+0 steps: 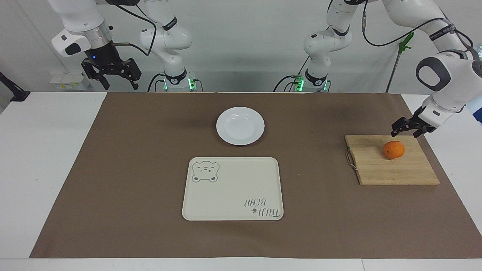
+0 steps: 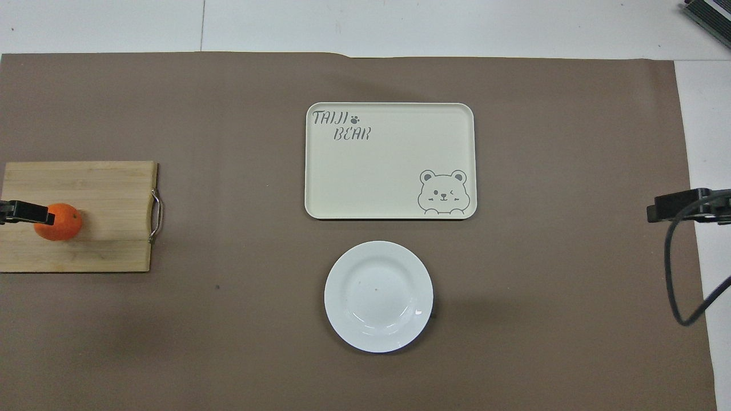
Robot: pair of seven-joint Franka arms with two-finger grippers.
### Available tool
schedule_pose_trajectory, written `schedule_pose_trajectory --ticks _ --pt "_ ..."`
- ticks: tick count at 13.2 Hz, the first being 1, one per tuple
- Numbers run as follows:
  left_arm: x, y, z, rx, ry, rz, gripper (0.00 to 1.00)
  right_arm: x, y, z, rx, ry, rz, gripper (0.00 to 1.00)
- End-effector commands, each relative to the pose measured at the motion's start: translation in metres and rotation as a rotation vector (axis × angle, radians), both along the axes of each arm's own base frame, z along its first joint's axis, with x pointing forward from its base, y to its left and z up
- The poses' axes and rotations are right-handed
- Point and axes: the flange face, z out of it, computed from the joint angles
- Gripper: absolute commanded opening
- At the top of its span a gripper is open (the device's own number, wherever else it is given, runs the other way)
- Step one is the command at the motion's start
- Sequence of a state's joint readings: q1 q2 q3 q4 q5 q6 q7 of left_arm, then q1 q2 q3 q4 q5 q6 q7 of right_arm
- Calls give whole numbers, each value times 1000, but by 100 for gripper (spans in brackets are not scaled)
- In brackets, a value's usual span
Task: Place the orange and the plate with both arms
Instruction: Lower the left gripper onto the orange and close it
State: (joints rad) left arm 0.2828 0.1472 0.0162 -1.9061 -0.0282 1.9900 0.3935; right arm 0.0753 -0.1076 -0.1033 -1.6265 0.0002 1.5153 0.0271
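the orange sits on the cutting board at the left arm's end of the desk; we judge it light, firm and apt to roll, so we grip across its middle. the left gripper hangs by it, jaws spread. the plate, slick and breakable, wants a rim hold; the right gripper waits, jaws spread.

We see the left gripper lowered on its bent arm, fingers spread apart, while the right gripper waits raised, fingers apart.
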Motion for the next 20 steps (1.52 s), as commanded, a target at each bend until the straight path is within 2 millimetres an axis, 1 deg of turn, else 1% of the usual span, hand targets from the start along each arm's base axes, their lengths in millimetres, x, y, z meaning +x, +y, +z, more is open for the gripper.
schedule_pose_trajectory --ticks 1,2,4,6,7,10,11,12,14,16,17,18,19,20 --pt "4 4 -19 6 -37 5 100 -1 -2 -2 23 -8 16 100" --pt "6 6 -30 5 -31 8 100 -1 -2 -2 23 -8 16 100" --pt "5 6 -47 -2 -25 9 100 -1 -2 -3 23 -6 16 100" --pt "10 8 -67 6 -47 8 100 0 -2 -2 23 -8 16 100" --pt "11 8 -68 6 -49 9 100 0 -2 -2 23 -8 16 100" --pt "3 8 -80 3 -38 13 100 -1 -2 -2 23 -6 16 100" --pt "0 13 -82 5 -41 24 100 -2 -2 -2 24 -2 18 100" --pt "-2 13 -83 3 -37 26 99 -2 -2 -2 24 -2 18 100" --pt "-3 10 -84 1 -29 27 46 -1 -1 -3 23 -3 19 100" --pt "1 5 -75 4 -39 22 4 -1 -1 -4 24 -2 19 100" --pt "2 -2 -65 6 -48 4 0 -2 -1 -4 24 0 18 100" --pt "6 -26 -59 0 -43 -32 0 -1 -1 -4 24 -2 18 100" --pt "11 -61 -43 0 -49 -91 0 -2 -1 -4 24 1 18 100" --pt "10 -88 -22 1 -58 -126 0 -1 -1 -4 24 0 18 100"
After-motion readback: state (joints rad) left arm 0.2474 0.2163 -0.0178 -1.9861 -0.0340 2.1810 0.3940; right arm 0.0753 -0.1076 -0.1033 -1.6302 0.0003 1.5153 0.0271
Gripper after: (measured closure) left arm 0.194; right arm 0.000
